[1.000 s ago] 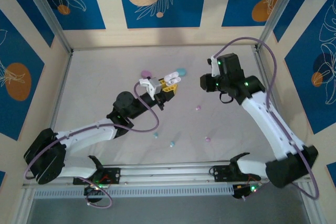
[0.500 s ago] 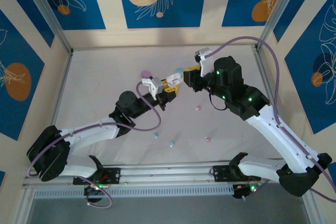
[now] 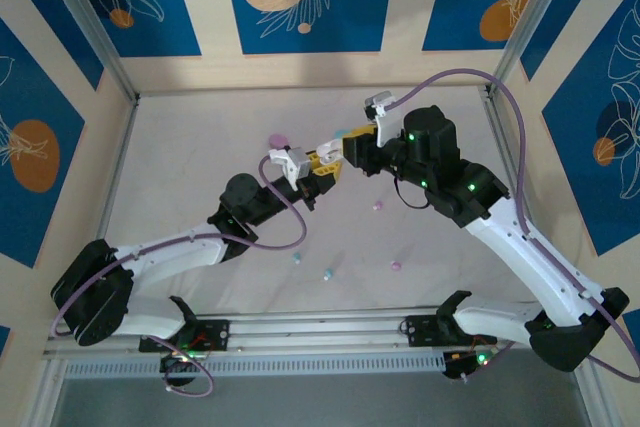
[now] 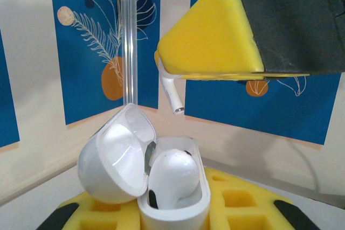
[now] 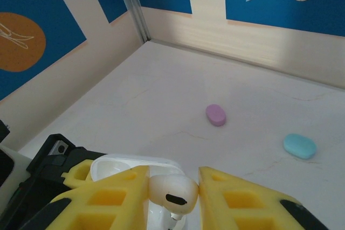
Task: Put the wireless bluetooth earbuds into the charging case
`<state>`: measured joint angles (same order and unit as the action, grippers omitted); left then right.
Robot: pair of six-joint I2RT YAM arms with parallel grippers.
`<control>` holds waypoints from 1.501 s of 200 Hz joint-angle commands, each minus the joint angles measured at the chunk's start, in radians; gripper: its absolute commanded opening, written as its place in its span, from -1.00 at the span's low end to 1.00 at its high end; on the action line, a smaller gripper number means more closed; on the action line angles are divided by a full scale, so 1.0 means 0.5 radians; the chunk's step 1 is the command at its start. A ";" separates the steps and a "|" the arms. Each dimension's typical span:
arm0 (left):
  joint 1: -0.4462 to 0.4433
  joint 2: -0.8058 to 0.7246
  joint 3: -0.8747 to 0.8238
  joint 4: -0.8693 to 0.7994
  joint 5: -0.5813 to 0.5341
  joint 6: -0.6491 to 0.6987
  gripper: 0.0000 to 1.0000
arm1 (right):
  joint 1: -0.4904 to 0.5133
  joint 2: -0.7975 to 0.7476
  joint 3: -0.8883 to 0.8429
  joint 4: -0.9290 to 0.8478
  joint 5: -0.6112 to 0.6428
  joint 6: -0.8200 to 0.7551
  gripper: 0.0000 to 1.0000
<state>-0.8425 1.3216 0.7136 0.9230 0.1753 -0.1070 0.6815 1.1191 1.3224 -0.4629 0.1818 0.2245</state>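
My left gripper [image 4: 173, 211] is shut on a white charging case [image 4: 180, 215], held upright with its lid [image 4: 110, 165] hinged open to the left. One white earbud [image 4: 173, 172] sits in the case. Directly above it my right gripper [image 5: 172, 193] is shut on a second white earbud [image 5: 173, 189], stem [image 4: 171, 92] pointing down, a short gap over the case's opening. In the top view both grippers meet above mid-table, left gripper [image 3: 318, 161] and right gripper [image 3: 350, 147]. Loose pink earbuds [image 3: 377, 206] [image 3: 396, 266] and light blue earbuds [image 3: 296, 258] [image 3: 327, 274] lie on the table.
A closed pink case [image 5: 215, 115] and a closed light blue case [image 5: 299, 146] lie on the white table beyond the grippers. Patterned walls and metal corner posts [image 3: 90, 32] enclose the table on three sides.
The right arm has swung left, bringing its gripper and the white earbud over the open case. The left arm has barely moved.
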 commanded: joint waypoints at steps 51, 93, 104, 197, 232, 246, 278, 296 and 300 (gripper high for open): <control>-0.030 -0.019 0.082 0.095 0.043 -0.038 -0.69 | 0.018 0.092 0.002 0.009 -0.063 -0.046 -0.43; -0.030 -0.022 0.082 0.106 0.014 -0.039 -0.69 | 0.029 0.091 -0.024 -0.059 -0.086 -0.187 -0.43; -0.030 -0.023 0.081 0.114 0.000 -0.041 -0.69 | 0.027 0.084 -0.031 -0.083 -0.132 -0.219 -0.43; -0.030 -0.008 0.091 0.142 -0.029 -0.034 -0.70 | -0.012 0.033 -0.093 -0.165 -0.357 -0.239 -0.39; -0.031 -0.006 0.101 0.131 0.005 -0.021 -0.70 | -0.034 0.035 -0.092 -0.192 -0.373 -0.207 -0.34; -0.032 -0.001 0.101 0.128 0.023 -0.025 -0.70 | -0.043 0.038 -0.092 -0.201 -0.381 -0.198 -0.32; -0.030 0.001 0.107 0.130 0.054 -0.028 -0.70 | -0.065 0.035 -0.079 -0.201 -0.406 -0.141 -0.23; -0.030 -0.002 0.107 0.122 0.057 -0.020 -0.70 | -0.103 0.026 -0.066 -0.195 -0.420 -0.075 -0.16; -0.029 -0.003 0.107 0.119 0.057 -0.019 -0.70 | -0.114 0.024 -0.060 -0.191 -0.426 -0.059 -0.13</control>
<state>-0.8440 1.3254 0.7155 0.9108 0.1829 -0.1219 0.6449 1.1484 1.2942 -0.5140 0.0078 0.1410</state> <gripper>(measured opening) 0.227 0.411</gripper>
